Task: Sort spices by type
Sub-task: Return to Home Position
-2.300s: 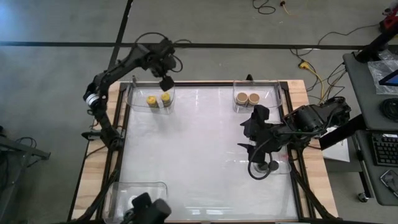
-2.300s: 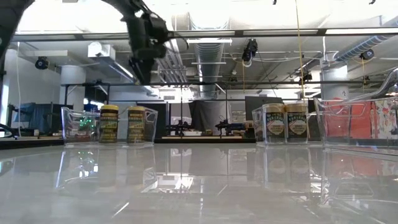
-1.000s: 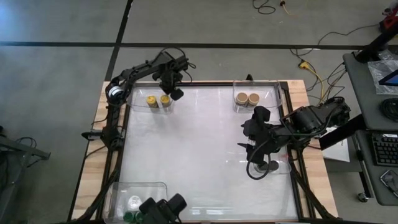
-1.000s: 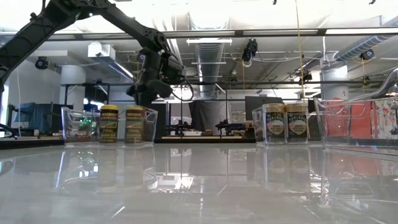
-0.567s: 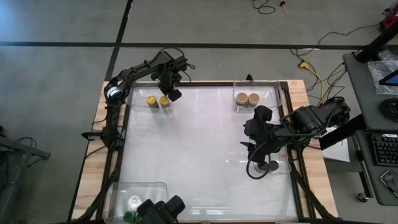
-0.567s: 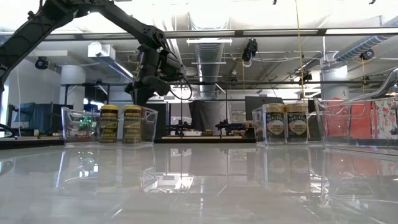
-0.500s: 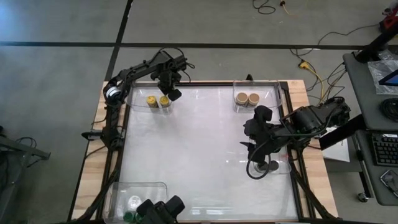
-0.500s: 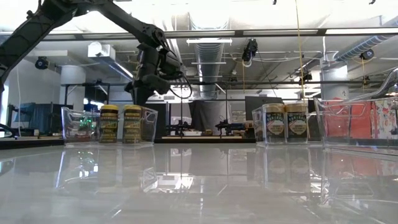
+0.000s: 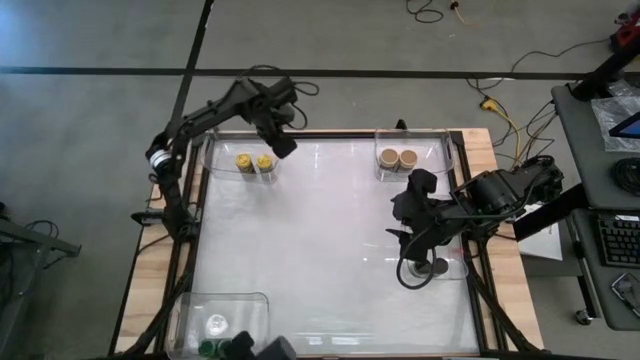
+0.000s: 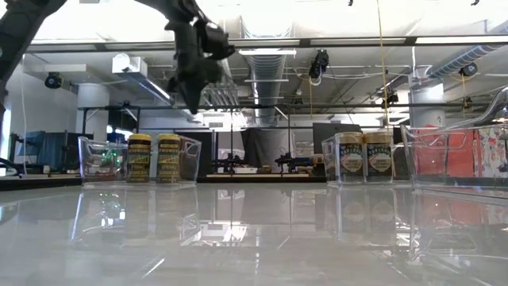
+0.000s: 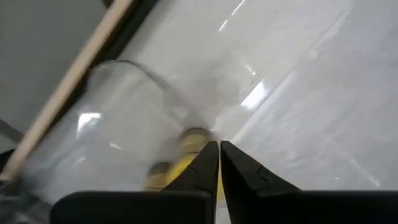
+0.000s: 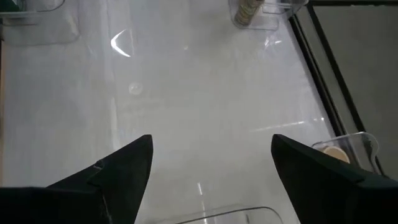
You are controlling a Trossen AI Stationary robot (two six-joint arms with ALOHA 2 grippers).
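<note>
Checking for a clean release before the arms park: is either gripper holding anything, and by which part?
Nothing is held. The left gripper is shut on nothing, near the yellow jars; the right gripper is open and empty.

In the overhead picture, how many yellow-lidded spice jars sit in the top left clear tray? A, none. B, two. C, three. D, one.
B: two yellow-lidded jars stand side by side in that tray; the left claw hangs shut above its edge, and the right claw is open at the table's right side.
</note>
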